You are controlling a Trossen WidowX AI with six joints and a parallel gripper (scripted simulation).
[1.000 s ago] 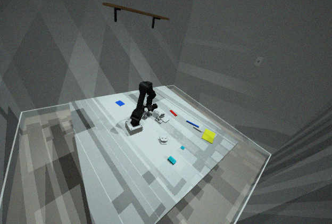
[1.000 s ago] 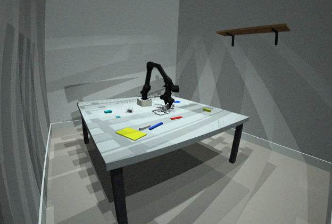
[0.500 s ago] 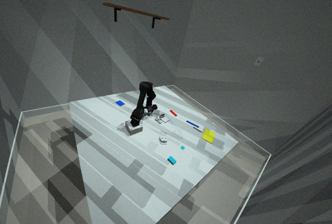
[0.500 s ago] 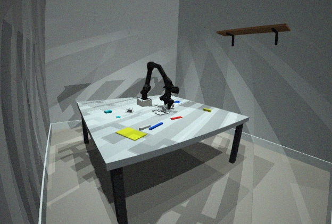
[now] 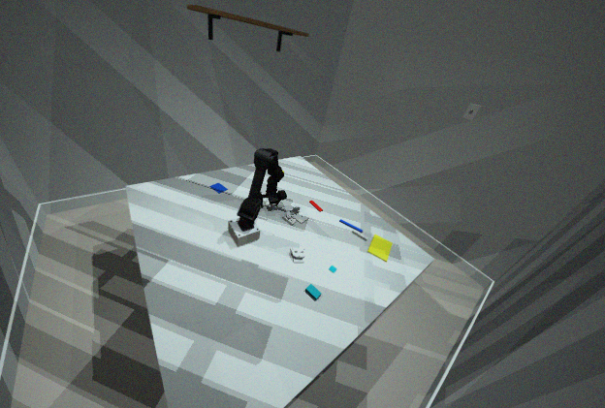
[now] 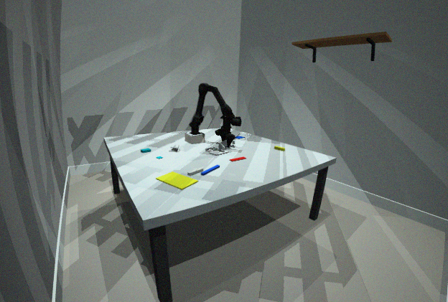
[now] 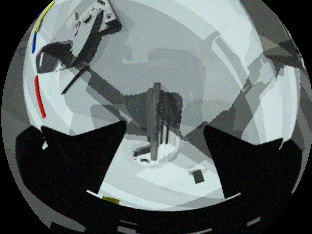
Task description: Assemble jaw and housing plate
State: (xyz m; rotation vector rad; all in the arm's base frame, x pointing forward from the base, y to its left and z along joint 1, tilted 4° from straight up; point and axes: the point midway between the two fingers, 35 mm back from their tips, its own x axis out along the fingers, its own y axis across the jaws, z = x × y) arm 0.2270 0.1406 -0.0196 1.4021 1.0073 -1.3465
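Holds nothing with the gripper (image 5: 279, 204) (image 6: 228, 143) (image 7: 166, 127), spread almost fully open. Shows a narrow grey part (image 7: 155, 122) between the fingertips in the wrist view, depth unclear. Has the jaw assembly (image 5: 295, 219) (image 6: 217, 152) (image 7: 111, 14) near, off to one side; then, farther off, a red bar (image 5: 316, 205) (image 6: 238, 159) (image 7: 39, 97).

Lt-grey base plate w/ mounted jaw (image 5: 295, 219) (image 6: 217, 151) (image 7: 96, 16) on tabletop, dark curved tip sticking out. Loose grey jaw (image 5: 287, 204) (image 6: 222, 144) (image 7: 156, 120) nearby, separate, long ribbed blade; exact tilt unclear. Whitish housing plate (image 5: 297, 256) (image 6: 174, 148), two dark spots, off both stubs, well apart from base; fine detail too sm. to tell.
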